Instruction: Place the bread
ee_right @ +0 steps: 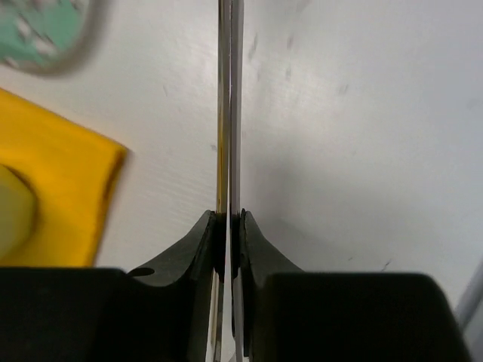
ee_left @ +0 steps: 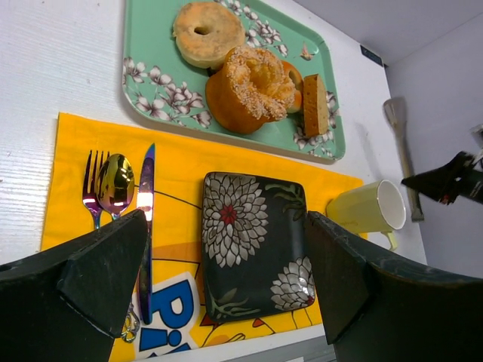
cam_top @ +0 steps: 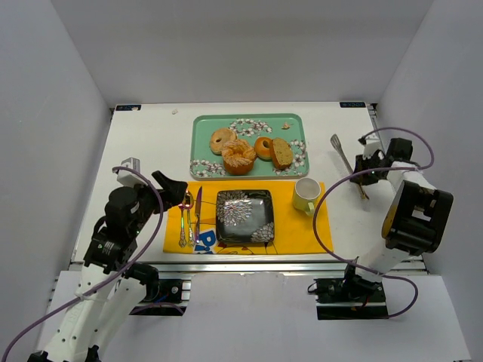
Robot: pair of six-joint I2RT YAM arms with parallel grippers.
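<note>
Several breads lie on the green flowered tray (cam_top: 202,124): a plain ring (cam_top: 221,139), a sugared ring (cam_top: 238,157), a small ring (cam_top: 263,147) and a bread slice (cam_top: 282,153). The black flowered plate (cam_top: 244,216) on the yellow placemat (cam_top: 294,226) is empty. My right gripper (cam_top: 361,172) is shut on metal tongs (cam_top: 344,157), right of the mat; the right wrist view shows the jaws (ee_right: 229,226) pinching both tong blades (ee_right: 229,113). My left gripper (cam_top: 177,192) is open and empty, above the mat's left part, with the plate (ee_left: 253,241) between its fingers in the wrist view.
A fork (ee_left: 92,188), spoon (ee_left: 115,185) and knife (ee_left: 145,226) lie on the mat left of the plate. A pale yellow cup (cam_top: 305,194) stands at the mat's right end. White walls enclose the table on three sides.
</note>
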